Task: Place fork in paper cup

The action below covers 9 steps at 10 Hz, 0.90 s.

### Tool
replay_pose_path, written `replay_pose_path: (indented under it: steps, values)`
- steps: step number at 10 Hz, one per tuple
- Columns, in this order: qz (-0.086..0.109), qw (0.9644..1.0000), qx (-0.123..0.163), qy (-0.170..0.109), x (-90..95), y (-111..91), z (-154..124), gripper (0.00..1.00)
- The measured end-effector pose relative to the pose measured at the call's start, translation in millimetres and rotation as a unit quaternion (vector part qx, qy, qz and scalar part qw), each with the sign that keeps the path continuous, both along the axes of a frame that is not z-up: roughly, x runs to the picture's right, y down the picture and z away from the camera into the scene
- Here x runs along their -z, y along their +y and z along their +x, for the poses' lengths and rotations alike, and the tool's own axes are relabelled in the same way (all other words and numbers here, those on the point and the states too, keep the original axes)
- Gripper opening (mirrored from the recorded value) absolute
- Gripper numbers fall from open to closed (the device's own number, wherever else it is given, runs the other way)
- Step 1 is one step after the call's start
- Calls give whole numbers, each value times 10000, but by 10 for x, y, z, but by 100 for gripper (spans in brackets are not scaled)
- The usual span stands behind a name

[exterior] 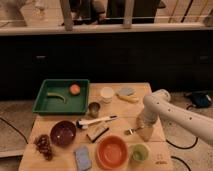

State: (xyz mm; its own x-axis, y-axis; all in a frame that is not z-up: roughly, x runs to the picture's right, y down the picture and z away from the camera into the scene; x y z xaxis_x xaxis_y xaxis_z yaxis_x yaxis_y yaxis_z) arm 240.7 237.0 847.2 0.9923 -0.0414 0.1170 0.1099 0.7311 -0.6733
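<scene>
The white robot arm (170, 112) comes in from the right, with its tool (144, 130) down at the light wooden tabletop (127, 112), up and to the right of the round orange bowl (111, 151). Whether the tool is released, clenched or grasping cannot be told. The small slim silver metal fork (131, 131) lies flat just above the orange bowl's right rim, its right end at the tool. The white paper cup (106, 94) stands upright well above the orange bowl, apart from the fork.

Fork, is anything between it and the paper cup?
Only the black end of the black-and-white utensil lies close to the line from the fork to the paper cup. The gripper is right beside the fork, nothing visible between.
</scene>
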Motion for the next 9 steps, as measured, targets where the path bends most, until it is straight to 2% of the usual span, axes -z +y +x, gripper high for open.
replay_pose_path:
  steps: [9]
  values:
    - [-2, 10000, 3, -1, 0, 0, -2, 79]
